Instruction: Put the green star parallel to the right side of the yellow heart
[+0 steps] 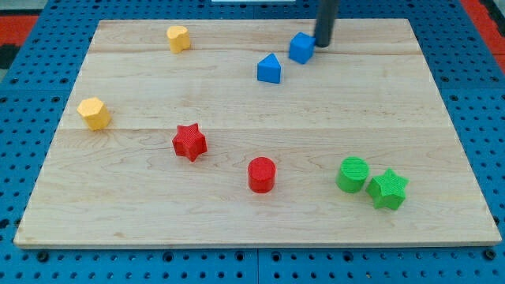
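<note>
My rig has no jaws, only a dark rod, so there is nothing to spread or pinch. My tip (323, 45) rests near the view's top, touching or just beside the right edge of a blue cube (301, 47). A blue house-shaped block (269, 69) lies close by, down and to the left of my tip. Further toward the view's bottom sit a red cylinder (261, 174) and a red star (189, 142). The green star (387, 189) lies far below my tip at the lower right, touching a green cylinder (353, 174). The yellow heart (178, 38) sits well to my tip's left. A yellow hexagonal block (94, 113) is farthest left on the wooden board (237, 229).
</note>
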{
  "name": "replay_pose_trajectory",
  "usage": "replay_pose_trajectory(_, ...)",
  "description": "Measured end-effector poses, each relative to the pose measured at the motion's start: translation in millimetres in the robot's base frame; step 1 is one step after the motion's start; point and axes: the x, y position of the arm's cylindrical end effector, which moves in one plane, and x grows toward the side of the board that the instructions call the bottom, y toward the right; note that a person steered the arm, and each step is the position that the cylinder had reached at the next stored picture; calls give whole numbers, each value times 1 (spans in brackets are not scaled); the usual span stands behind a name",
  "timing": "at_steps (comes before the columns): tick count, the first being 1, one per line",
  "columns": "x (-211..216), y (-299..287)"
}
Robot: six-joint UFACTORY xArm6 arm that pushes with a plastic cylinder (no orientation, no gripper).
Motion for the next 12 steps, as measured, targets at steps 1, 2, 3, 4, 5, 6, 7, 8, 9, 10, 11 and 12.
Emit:
replay_pose_trajectory(1,-7,24)
replay_pose_trajectory(2,64,91)
replay_pose_trajectory(3,152,156)
replay_pose_trajectory(4,204,168)
replay_pose_trajectory(5,254,152)
replay_pose_trajectory(6,293,130)
replay_pose_trajectory(7,327,98)
replay_pose_trajectory(8,266,76)
replay_pose_trajectory(9,217,91)
replay_pose_trajectory(10,208,106)
replay_pose_trajectory(11,217,106)
replay_pose_trajectory(12,240,108)
